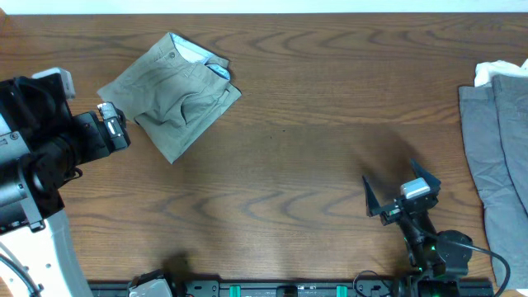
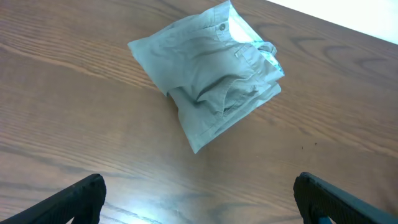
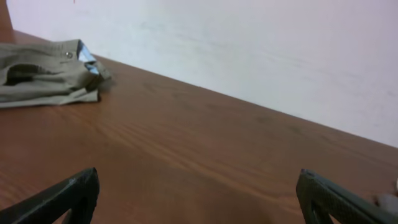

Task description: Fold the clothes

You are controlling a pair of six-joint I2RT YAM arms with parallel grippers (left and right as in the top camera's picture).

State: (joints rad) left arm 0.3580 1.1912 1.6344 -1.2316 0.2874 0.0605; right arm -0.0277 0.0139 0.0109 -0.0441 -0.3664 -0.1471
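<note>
The olive-khaki shorts (image 1: 175, 92) lie folded into a compact bundle at the back left of the table, with the button and pale blue-white lining at the far corner. They also show in the left wrist view (image 2: 211, 81) and, far left, in the right wrist view (image 3: 46, 73). My left gripper (image 1: 111, 124) is open and empty, just left of the bundle and not touching it; its fingers show in the left wrist view (image 2: 199, 199). My right gripper (image 1: 400, 191) is open and empty near the front right; its fingers show in the right wrist view (image 3: 199, 196).
Grey garments (image 1: 499, 148) with a white piece on top lie at the table's right edge. A pale wall (image 3: 249, 50) stands behind the table's far edge. Bare wood tabletop (image 1: 297, 140) lies between the two arms.
</note>
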